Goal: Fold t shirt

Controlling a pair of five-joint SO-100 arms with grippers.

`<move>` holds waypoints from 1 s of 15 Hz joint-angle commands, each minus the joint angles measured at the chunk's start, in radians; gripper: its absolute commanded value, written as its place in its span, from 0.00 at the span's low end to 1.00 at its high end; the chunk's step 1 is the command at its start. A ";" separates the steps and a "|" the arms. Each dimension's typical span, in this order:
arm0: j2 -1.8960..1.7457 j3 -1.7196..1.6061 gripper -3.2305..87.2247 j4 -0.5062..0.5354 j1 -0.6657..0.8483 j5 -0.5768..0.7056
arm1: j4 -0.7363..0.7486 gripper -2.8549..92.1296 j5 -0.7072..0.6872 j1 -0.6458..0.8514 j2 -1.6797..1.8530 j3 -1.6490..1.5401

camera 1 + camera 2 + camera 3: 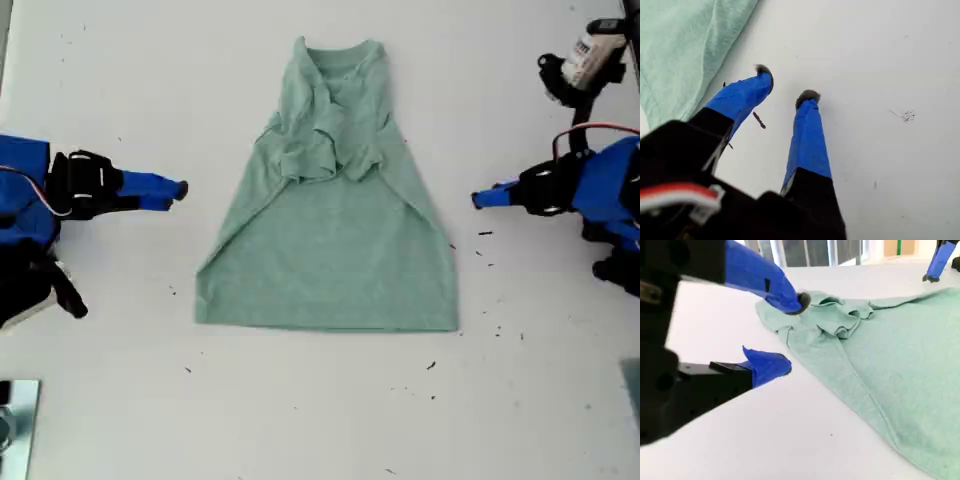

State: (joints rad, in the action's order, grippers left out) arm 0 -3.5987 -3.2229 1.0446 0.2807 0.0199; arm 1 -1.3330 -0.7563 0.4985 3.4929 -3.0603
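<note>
In the exterior view, a soft pale green cotton t shirt (330, 260) lies flat on the white bench (300, 420), in the middle. Its neck is at the far end, and its short sleeves are bunched up on its chest. My second pincer (182, 190) is near the shirt on the exterior view's left, and my first pincer (475, 200) is near it on the right. In the first wrist view, my first pincer (785, 85) is open and holds nothing, with the shirt's edge (680, 45) just beside it. In the second wrist view, my second pincer (792, 332) is open too, close to the shirt (900, 365).
</note>
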 commanded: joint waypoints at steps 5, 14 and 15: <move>-0.006 -0.009 0.21 0.000 -0.009 0.005 | -0.006 0.16 -0.012 0.000 0.011 -0.044; -0.006 -0.009 0.20 0.000 -0.003 0.011 | -0.006 0.15 0.018 0.572 0.008 -0.044; -0.006 -0.009 0.20 0.000 -0.008 0.011 | -0.006 0.14 0.018 0.509 0.011 -0.044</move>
State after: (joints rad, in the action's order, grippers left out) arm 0 -3.5987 -3.2229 1.0446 0.2807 0.0261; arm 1 -1.3330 -0.7501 1.0600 3.4929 -3.0603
